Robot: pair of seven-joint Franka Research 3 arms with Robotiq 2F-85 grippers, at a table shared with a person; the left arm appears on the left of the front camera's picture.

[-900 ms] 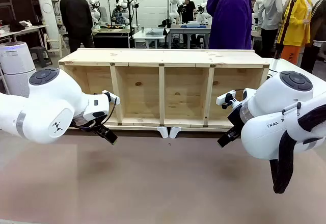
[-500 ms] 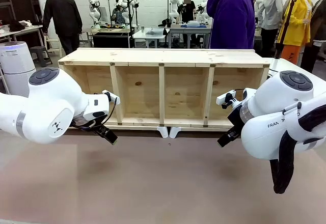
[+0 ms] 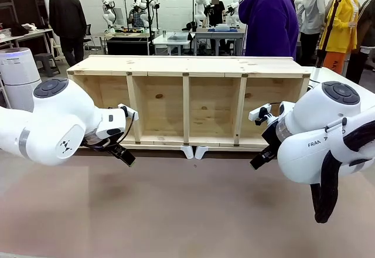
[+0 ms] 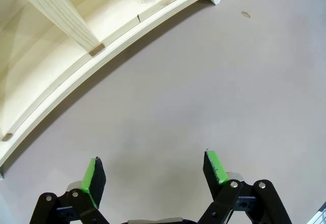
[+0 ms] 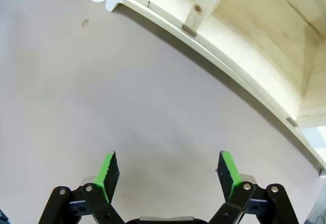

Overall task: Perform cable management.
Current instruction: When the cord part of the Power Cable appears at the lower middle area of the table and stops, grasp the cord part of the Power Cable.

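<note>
The left gripper [image 4: 155, 164] stands wide and empty over bare tabletop [image 4: 214, 81], just before the shelf [image 4: 76, 25]. The right gripper [image 5: 170, 167] is equally wide and empty, near the shelf's other end. I cannot tell where the cable lies or how it runs, so neither of the 2 arms is clearly nearer.

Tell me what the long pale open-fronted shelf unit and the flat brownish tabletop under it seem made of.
Long pale shelf unit: bare light wood, probably pine; knots and grain show, no gloss. Brownish tabletop: smooth matte surface without grain, perhaps laminate or a mat; the look leaves it open.
</note>
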